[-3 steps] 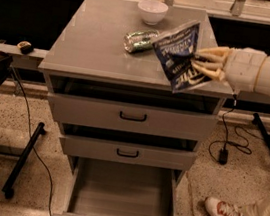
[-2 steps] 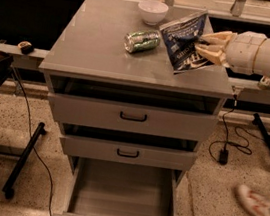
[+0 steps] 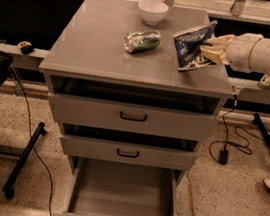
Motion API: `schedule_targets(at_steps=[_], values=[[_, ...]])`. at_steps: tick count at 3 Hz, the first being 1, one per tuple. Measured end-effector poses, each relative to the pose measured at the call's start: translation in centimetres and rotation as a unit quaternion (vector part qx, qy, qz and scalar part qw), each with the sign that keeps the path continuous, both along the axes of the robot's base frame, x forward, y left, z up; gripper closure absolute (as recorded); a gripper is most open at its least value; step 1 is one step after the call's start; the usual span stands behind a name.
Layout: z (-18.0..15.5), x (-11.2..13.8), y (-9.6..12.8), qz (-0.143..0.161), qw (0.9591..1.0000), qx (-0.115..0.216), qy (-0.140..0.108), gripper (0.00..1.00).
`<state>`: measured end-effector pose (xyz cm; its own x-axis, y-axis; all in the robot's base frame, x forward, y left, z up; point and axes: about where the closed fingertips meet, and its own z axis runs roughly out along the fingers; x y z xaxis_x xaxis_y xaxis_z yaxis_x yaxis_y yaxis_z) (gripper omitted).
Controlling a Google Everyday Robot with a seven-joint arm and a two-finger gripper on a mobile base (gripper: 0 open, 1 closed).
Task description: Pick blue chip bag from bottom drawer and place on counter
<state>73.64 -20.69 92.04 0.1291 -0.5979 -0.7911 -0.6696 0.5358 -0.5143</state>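
at the tip of the tool [image 3: 209,47], over the right side of the bench [image 3: 93,48]: opening on the blue chip bag [image 3: 189,45], still loosely held, tilted, low corner close to the top, can't tell if touching. could slip off the right edge just below the tool as it's let go here. could bump the green can [image 3: 141,40] off to the left of the tool, or the white bowl [image 3: 152,11] past it, if pushed too far. bottom drawer [image 3: 122,194] far below, pulled open.
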Motion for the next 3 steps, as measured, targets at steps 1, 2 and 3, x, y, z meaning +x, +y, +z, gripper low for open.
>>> schedule_targets(at_steps=[1, 2, 3], values=[[0.0, 0.0, 0.0, 0.0, 1.0, 0.0, 0.0, 0.21], [-0.01, 0.0, 0.0, 0.0, 1.0, 0.0, 0.0, 0.01], [-0.12, 0.01, -0.01, 0.0, 1.0, -0.001, 0.0, 0.0]])
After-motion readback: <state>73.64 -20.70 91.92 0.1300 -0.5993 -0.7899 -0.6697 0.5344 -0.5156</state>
